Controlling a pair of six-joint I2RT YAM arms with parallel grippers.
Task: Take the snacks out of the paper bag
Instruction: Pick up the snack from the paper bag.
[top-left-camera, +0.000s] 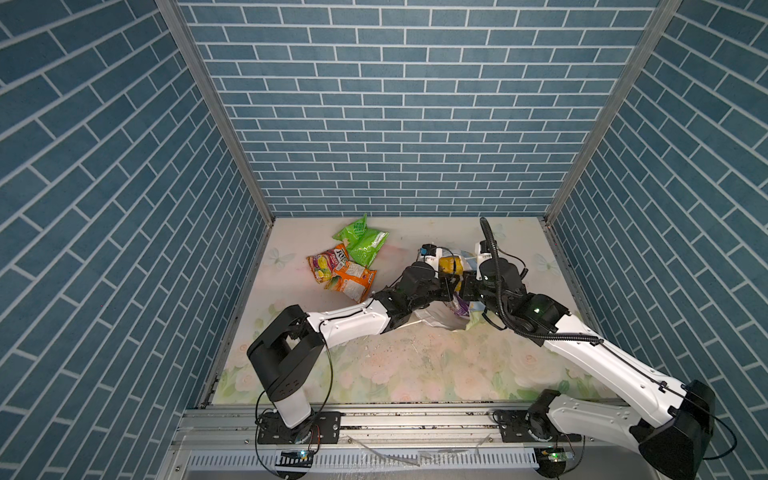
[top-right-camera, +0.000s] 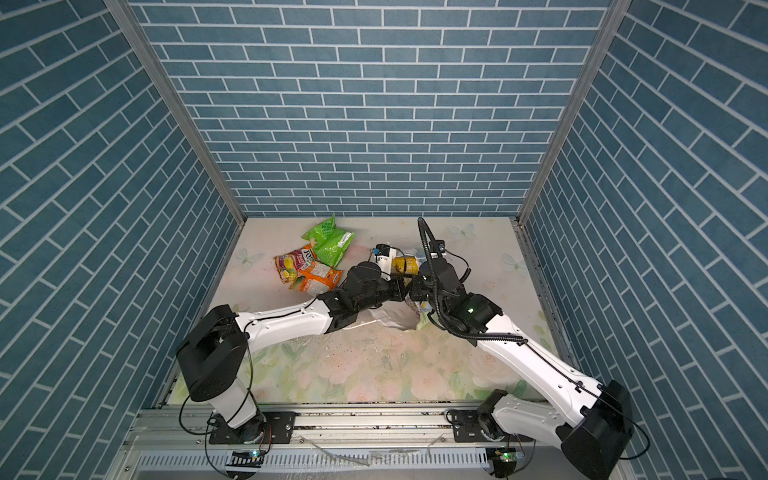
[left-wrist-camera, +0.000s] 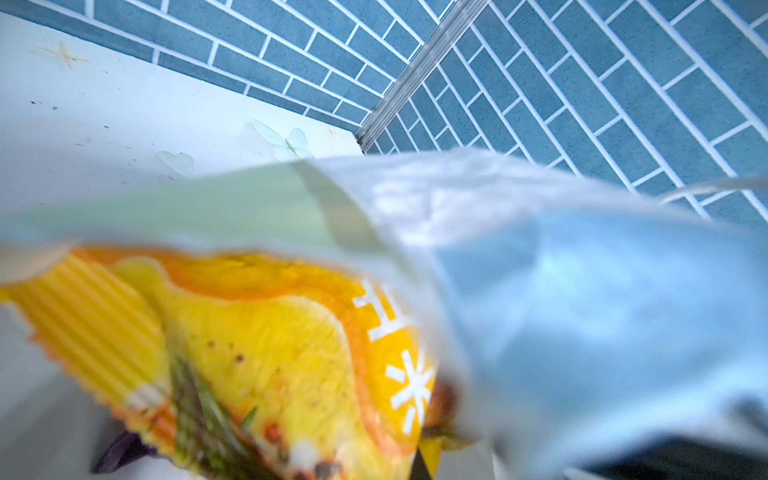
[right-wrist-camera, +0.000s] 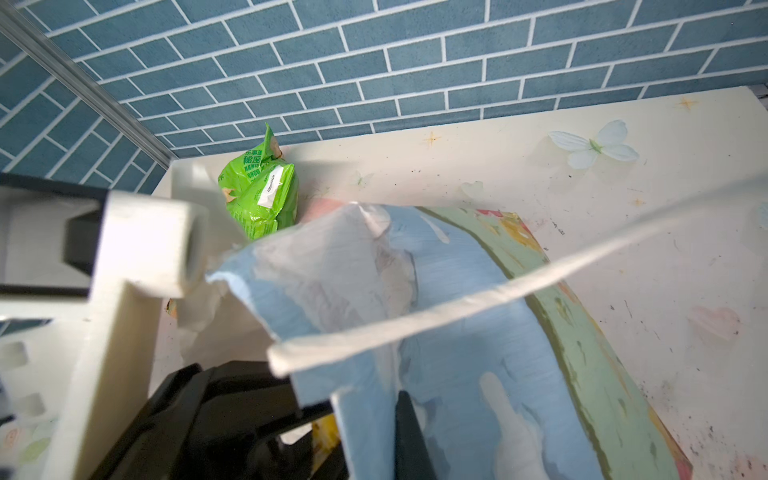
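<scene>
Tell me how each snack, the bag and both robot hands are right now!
Bright green foil packet: out, on the table.
Orange-red fruit-print foil packet: out, on the table.
Orange-and-white foil packet: out, touching the fruit-print one.
Yellow foil packet: lifted, gripped.
Purple foil packet: in the bag, mostly hidden.
Pale sky-printed paper bag: crumpled, edge held up.
Left gripper: shut on the yellow packet.
Right gripper: shut on the bag's edge.

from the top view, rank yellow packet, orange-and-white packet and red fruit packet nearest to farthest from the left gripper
1. yellow packet: right at the left gripper, mid-table.
2. orange-and-white packet: on the table to the robot's left.
3. red fruit packet: farther left, beyond the orange-and-white one.
</scene>
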